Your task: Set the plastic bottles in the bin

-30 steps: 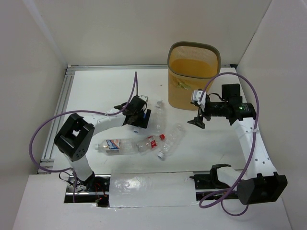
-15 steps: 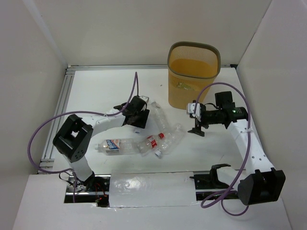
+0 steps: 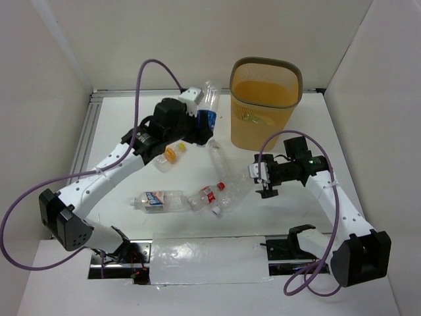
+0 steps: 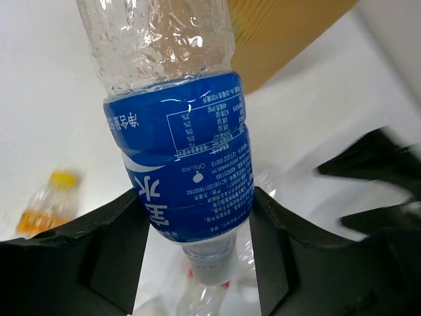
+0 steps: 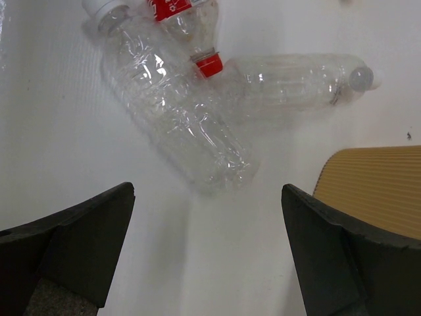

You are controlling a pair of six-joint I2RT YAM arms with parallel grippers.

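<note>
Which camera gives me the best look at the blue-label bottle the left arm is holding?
The left wrist view: the blue-label bottle fills it, its label sharp, clamped by the left gripper. The top external view shows it small, held aloft left of the bin. The right wrist view misses it.

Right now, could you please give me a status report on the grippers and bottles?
Left gripper shut on blue-label bottle, aloft beside bin. Right gripper open above clear bottle on table. Nothing between held bottle and bin.
</note>
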